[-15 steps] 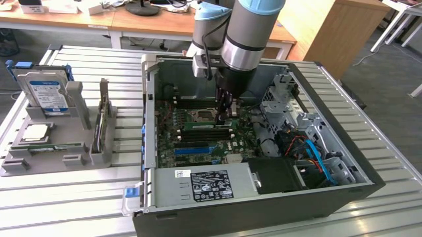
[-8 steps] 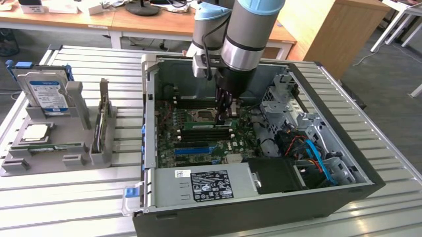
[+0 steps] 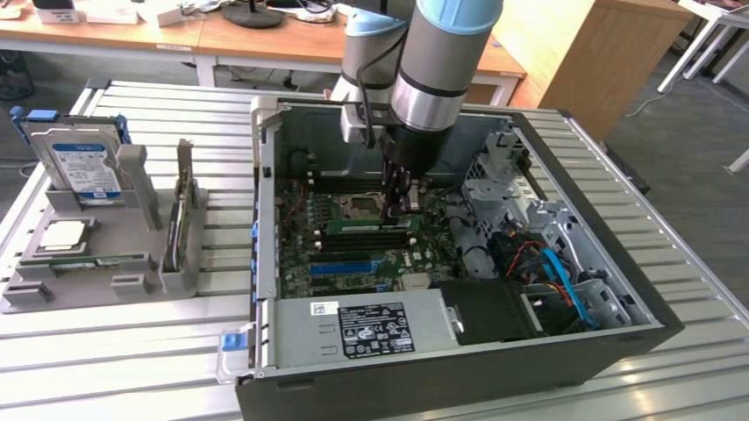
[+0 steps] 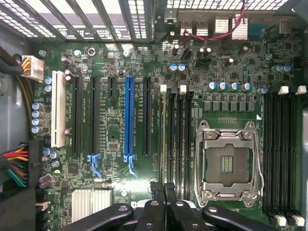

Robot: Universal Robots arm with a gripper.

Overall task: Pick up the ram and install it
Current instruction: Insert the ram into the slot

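Arm comes straight down into the open computer case (image 3: 492,377) at the centre of the exterior view, with the gripper (image 3: 404,209) low over the motherboard (image 4: 120,62). Jaws narrow, closed on the ram (image 4: 163,134). The ram shows edge-on as a thin greenish line running along a black memory slot, away from the fingertips (image 4: 155,188). Cannot tell whether it is fully seated. Just beside it lie two further black memory slots with white latches (image 4: 183,88), then the empty CPU socket (image 4: 228,163) in its metal frame, then another bank of black slots (image 4: 281,144) beyond the socket. On the ram's other side there is a black expansion slot close by, then the long blue slot (image 4: 129,120), more black slots and a white slot (image 4: 58,108). A silver heat sink (image 4: 91,199) sits near the gripper's linkage, and a coloured wire bundle (image 4: 17,168) lies at the board's edge. Crowding the arm are a drive cage (image 3: 510,184) toward the exterior view's right, the power supply (image 3: 374,329) at lower centre, and blue and orange cables (image 3: 550,263) between them. At the exterior view's left, on the slatted desk (image 3: 117,360), a grey holder (image 3: 94,285) carries a hard drive (image 3: 80,167) and an upright card (image 3: 181,210), well apart from the case.
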